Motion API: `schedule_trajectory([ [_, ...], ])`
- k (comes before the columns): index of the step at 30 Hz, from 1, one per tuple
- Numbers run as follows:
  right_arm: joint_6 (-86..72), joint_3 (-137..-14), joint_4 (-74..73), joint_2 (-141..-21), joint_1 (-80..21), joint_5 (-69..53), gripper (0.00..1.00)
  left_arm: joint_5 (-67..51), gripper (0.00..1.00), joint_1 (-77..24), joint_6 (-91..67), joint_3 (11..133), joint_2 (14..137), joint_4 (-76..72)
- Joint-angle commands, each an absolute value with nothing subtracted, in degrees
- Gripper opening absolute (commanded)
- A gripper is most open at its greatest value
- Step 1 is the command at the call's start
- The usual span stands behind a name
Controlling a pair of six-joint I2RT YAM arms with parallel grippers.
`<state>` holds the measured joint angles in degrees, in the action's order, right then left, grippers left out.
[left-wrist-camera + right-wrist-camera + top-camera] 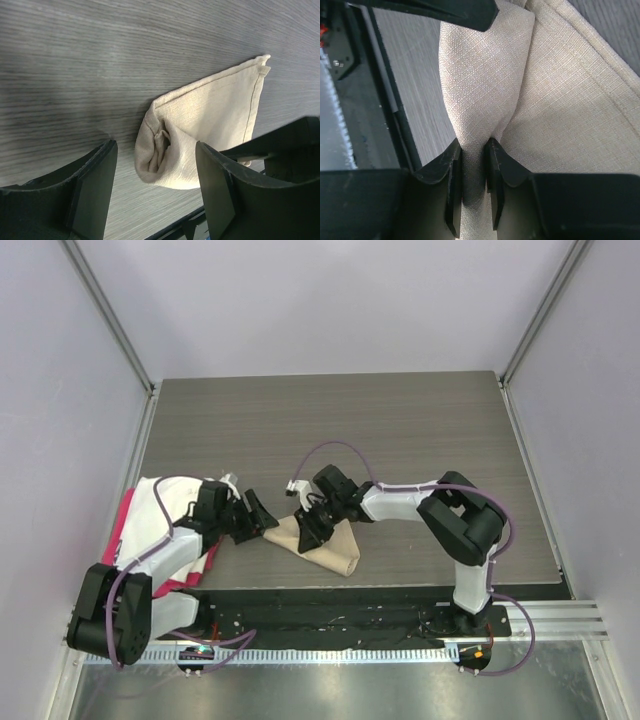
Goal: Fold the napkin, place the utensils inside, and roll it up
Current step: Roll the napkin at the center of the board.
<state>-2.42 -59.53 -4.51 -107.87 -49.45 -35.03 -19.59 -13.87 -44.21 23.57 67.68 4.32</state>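
The top view looks down from high above and behind the near edge of the desk (400,420), far enough off to take in the whole desk. The left wrist view sits low and close, looking past the left gripper (155,150) across the desk at the napkin (215,115). The right wrist view is nearest, looking along the right gripper (474,150) onto the same cloth. All three views share the napkin, near the middle of the near edge.
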Motion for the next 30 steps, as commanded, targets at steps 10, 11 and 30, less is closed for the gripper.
schedule_trajectory([
  [10, -5.6, -55.2, -1.5, -117.5, -45.1, -45.1, 0.24, -19.3, 0.64, -13.8, -43.9, 19.3, 65.4, -3.2],
  [11, -5.7, -55.1, -1.4, -117.7, -44.9, -45.1, 0.25, -19.3, 0.63, -13.8, -44.0, 19.1, 66.2, -4.3],
  [30, -1.0, -59.0, -8.7, -97.3, -53.5, -11.6, 0.7, -22.8, 0.0, -14.0, -45.2, 23.6, 74.4, -0.2],
])
